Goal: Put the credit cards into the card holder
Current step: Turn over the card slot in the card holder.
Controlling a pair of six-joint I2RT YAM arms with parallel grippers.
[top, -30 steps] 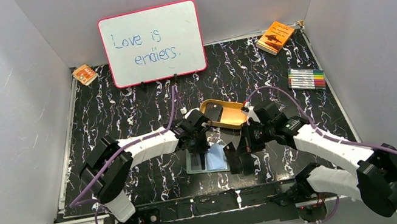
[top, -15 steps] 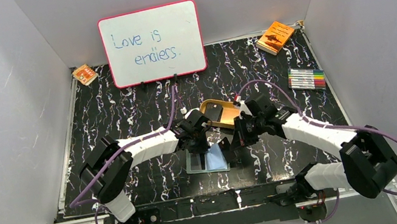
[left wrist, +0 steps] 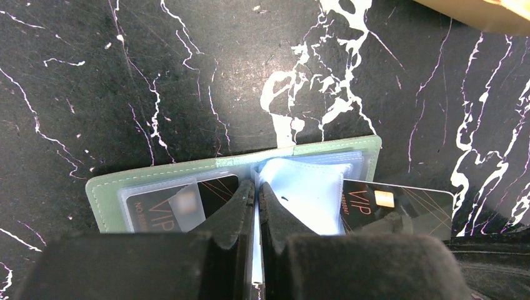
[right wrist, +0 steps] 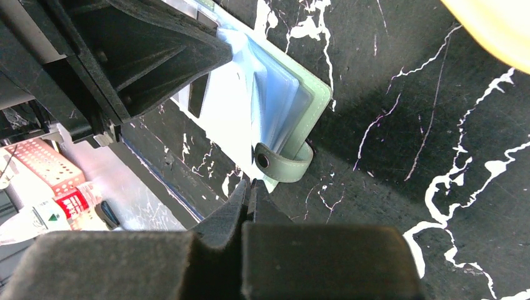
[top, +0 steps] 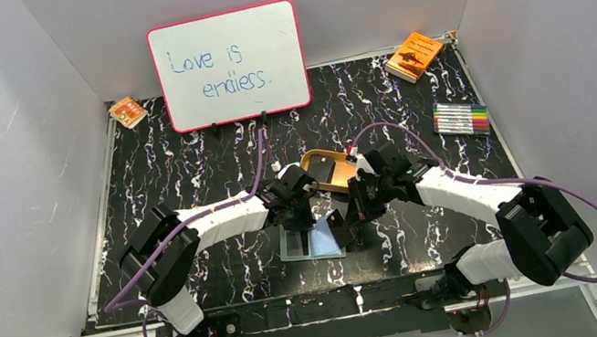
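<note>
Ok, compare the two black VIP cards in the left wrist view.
The left card sits inside a clear sleeve of the card holder; the right card sticks out past its right edge. The left card's face is dulled by plastic; the right card shows a bare gold chip. Both are black, marked VIP.

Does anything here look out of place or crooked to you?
One thing: a black card pokes out past the right edge of the open green card holder, only partly tucked in, while another card sits mostly inside a clear sleeve. Nothing looks spilled or damaged.
</note>
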